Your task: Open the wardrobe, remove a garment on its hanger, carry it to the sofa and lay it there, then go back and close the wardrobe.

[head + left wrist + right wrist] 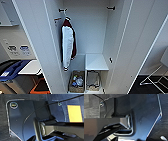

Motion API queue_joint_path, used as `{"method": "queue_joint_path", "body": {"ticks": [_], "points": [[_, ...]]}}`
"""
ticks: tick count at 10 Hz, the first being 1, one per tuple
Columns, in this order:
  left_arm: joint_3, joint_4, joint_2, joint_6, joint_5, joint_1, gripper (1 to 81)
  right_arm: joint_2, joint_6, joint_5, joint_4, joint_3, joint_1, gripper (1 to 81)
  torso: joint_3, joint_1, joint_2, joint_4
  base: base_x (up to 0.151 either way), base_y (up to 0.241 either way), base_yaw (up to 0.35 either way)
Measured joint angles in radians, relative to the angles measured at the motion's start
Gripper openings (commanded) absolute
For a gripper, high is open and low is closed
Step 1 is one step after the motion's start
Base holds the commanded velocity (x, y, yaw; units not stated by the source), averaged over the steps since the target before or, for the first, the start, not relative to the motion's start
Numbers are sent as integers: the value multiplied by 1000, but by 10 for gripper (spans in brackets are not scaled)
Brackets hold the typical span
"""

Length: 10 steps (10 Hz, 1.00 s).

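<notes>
The wardrobe (pixel 87 37) stands with both doors swung wide, the left door (pixel 35 37) and the right door (pixel 135 42) framing a white interior seen from the head view. On the rail side at the upper left hangs one jacket (pixel 68 45), maroon with a white sleeve turned outward, its hook (pixel 65 12) caught near a dark bracket. No long black coat can be seen inside, so it appears to be gone from the wardrobe already, though where it lies now cannot be told from here. Low down sit a white shelf (pixel 96 62) and two baskets, one (pixel 76 82) with bright odds and ends and one (pixel 93 81) beside it. By that reading the step in hand is probably closing up: each door wants pushing from its outer edge, one at a time, slowly, so that the hanging jacket is not nipped against the frame and the doors meet flush. The wrist views give the robot's own dark plates and bars over a dark floor, so I cannot tell how the jaws of either arm stand.
</notes>
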Motion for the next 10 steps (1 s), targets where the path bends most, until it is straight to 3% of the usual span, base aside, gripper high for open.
{"method": "queue_joint_path", "body": {"ticks": [4, 6, 8, 10], "points": [[0, 0, 1, 0, 2, -5, 811, 0, 0, 1, 0, 0, 0, 811, 0, 0, 0, 0, 0, 0, 0], [-1, -33, 9, -42, 13, 2, 811, 0, 0, 1, 0, 0, 0, 811, 0, 0, 0, 0, 0, 0, 0], [-2, -78, 15, -81, 105, 19, 811, 0, 0, 1, 0, 0, 0, 811, 0, 0, 0, 0, 0, 0, 0], [-2, -161, 33, -57, 194, 29, 811, 0, 0, 1, 0, -3, 1, 811, 0, 0, 0, 0, 0, 0, 0]]}}
